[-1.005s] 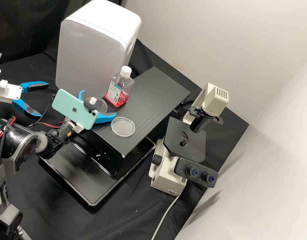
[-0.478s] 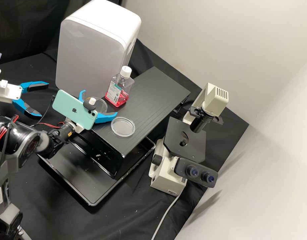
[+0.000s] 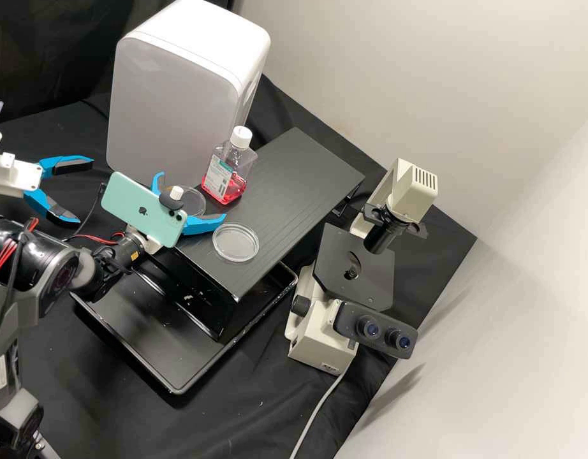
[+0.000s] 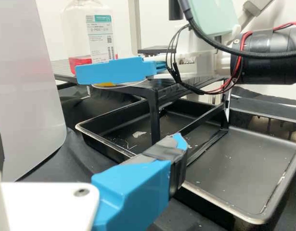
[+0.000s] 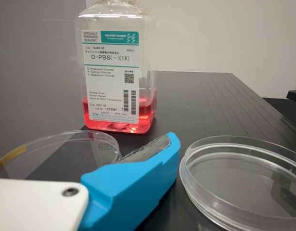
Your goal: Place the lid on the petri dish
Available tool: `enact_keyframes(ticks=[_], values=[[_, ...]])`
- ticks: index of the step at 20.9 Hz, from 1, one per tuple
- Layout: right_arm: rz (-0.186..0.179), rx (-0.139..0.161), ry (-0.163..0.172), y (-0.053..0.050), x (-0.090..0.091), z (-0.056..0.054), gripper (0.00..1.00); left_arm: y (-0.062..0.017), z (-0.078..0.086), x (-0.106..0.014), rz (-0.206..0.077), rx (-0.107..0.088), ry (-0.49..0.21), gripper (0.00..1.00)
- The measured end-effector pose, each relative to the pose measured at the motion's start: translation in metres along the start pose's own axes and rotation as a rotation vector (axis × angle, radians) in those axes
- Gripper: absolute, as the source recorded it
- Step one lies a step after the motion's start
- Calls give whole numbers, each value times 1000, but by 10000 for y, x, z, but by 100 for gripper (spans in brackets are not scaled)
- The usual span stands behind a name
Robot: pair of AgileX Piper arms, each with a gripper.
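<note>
Jaws of the right gripper (image 3: 192, 196) stand spread wide on either side of the clear lid (image 3: 193, 203). In the right wrist view one blue finger (image 5: 138, 178) is just beside the lid's rim, but whether a pad presses the rim cannot be told. Lid and gripper are at the 9 o'clock end of the black raised shelf (image 3: 294, 178). At about 4 o'clock from the lid, a little apart from it on the same shelf, lies the open petri dish (image 3: 235, 242), its clear floor showing the dark shelf beneath. At 1 o'clock from the lid stands an upright square bottle (image 3: 225, 171) with a white cap, holding a shallow layer of pink-red liquid (image 5: 118, 113) at its bottom. Well off at 9 o'clock from the right gripper, over the black cloth (image 3: 275, 408), the left gripper (image 3: 82, 189) has its jaws wide apart with nothing between them. Under the shelf lies a black tray (image 3: 160, 338) with a few white flecks (image 4: 138, 134) on its floor. A white rounded box (image 3: 179, 83) rises at 12 o'clock behind the lid, and a microscope (image 3: 354, 287) stands at 3 o'clock of the dish, off the shelf.
</note>
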Motion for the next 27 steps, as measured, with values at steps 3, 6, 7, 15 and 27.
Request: enact_keyframes(ticks=[3, 6, 7, 15, 27], values=[[3, 3, -4, 3, 0, 4, 0, 14, -5, 17, 6, 3, -1, 100], [4, 4, -5, 4, 0, 4, 0, -2, -10, 21, -1, 0, 0, 100], [5, 5, -6, 5, 0, 6, 0, -3, -10, 21, -2, 0, 1, 100], [8, 7, -9, 7, 0, 8, 0, -3, -10, 21, -2, 0, 1, 100], [19, 19, -20, 28, 2, 28, 0, -3, -10, 21, -2, 0, 1, 100]])
